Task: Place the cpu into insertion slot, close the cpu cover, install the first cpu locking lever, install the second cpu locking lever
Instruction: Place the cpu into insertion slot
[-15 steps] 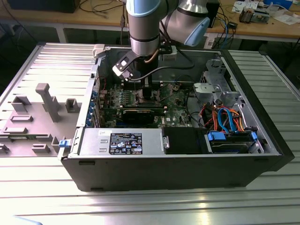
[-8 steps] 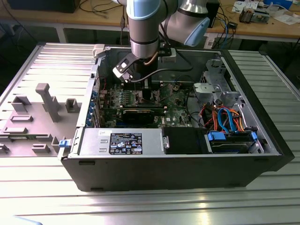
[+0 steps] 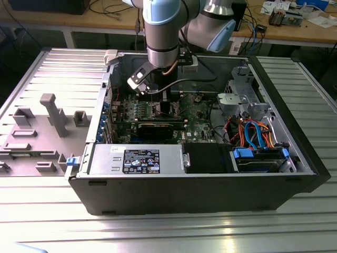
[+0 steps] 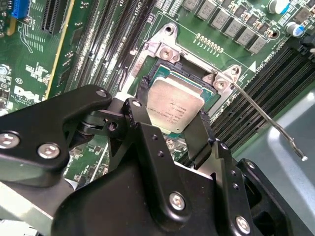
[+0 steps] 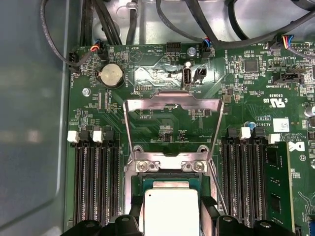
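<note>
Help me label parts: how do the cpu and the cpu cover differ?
The cpu is a solid plate; the cpu cover is an open frame. The cpu lies flat over the insertion slot, in the hand; the cpu cover stands swung open, untouched. Both are silver and square.

Count as observed: one cpu (image 4: pixel 174 109), one insertion slot (image 4: pixel 182 71), one cpu cover (image 5: pixel 172 104), two wire locking levers (image 4: pixel 266 117), one coin battery (image 5: pixel 110 75), one gripper (image 4: pixel 172 105) bearing two fingers (image 4: pixel 199 135), one robot arm (image 3: pixel 163 26), one computer case (image 3: pixel 184 195).

Two metal finishes
The cpu (image 4: pixel 174 109) has a smooth, satin silver metal top; the cpu cover (image 5: pixel 172 103) is bare, shiny metal.
</note>
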